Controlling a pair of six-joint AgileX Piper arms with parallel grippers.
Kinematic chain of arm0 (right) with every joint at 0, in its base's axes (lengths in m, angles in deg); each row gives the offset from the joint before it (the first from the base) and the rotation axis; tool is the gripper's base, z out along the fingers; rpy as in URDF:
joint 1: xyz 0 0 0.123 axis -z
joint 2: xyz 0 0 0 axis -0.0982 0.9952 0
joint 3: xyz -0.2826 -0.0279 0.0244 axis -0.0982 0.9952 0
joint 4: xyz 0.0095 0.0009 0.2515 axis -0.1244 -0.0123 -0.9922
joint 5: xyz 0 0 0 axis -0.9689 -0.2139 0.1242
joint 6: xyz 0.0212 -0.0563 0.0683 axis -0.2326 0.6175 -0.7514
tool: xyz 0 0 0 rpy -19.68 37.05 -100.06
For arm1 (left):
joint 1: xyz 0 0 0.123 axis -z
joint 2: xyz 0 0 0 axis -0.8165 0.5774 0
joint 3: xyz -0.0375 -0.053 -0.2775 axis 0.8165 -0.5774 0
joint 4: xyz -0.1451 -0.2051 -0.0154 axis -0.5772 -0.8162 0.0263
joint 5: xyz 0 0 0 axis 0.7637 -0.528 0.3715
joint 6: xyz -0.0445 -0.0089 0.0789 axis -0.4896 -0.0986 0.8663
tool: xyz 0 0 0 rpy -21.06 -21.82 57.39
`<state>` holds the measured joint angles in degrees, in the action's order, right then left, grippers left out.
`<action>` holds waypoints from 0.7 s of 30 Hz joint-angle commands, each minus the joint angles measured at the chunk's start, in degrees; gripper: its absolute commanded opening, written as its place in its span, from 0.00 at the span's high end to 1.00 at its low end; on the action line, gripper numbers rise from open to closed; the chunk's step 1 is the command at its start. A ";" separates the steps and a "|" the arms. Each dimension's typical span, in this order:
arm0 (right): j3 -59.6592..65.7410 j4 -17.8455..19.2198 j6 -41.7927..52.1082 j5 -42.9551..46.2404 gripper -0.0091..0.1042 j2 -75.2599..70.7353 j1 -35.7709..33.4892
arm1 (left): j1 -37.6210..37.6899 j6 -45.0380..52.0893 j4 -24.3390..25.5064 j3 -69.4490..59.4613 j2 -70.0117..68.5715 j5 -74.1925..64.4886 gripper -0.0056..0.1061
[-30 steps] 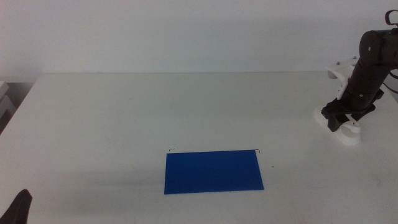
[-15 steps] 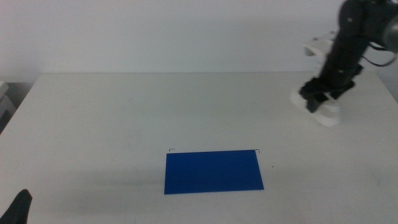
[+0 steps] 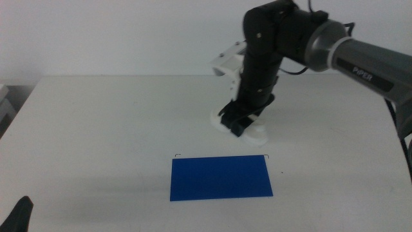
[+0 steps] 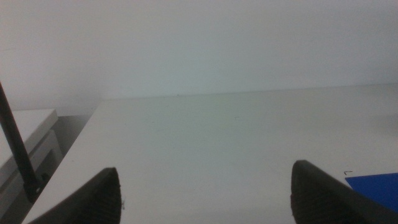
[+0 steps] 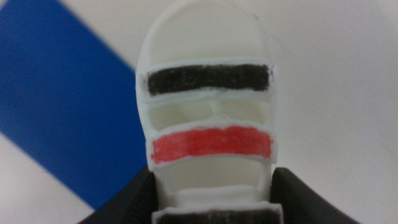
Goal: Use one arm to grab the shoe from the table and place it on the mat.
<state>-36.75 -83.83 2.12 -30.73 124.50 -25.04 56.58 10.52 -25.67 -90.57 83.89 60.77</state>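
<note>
The shoe is white, with a black strap toward its toe and a red strap behind it, and a further black strap shows at the heel end. It sits clamped between the two dark jaws of the right tool, which press on its sides near the heel. In the middle view the shoe hangs at the tip of the arm, which reaches in from the right, beyond the far edge of the mat. Whether it is off the worktop or just touching it cannot be told. The right wrist view shows the blue mat to the left of the shoe. The left tool waits at the near left corner, jaws apart with nothing between them.
</note>
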 commanded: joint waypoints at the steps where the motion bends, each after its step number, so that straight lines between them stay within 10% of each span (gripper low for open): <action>1: -1.85 0.16 0.40 -0.95 0.95 -3.90 -1.57 | 0.25 -0.27 -0.55 -0.40 -0.76 4.67 0.11; 21: -1.79 0.19 9.69 -0.70 0.95 -3.80 -5.10 | 0.25 -0.27 -0.55 -0.40 -0.76 4.67 0.11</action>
<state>-36.75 -84.25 7.91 -30.79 124.55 -30.10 56.58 10.52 -25.67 -90.57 83.89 60.77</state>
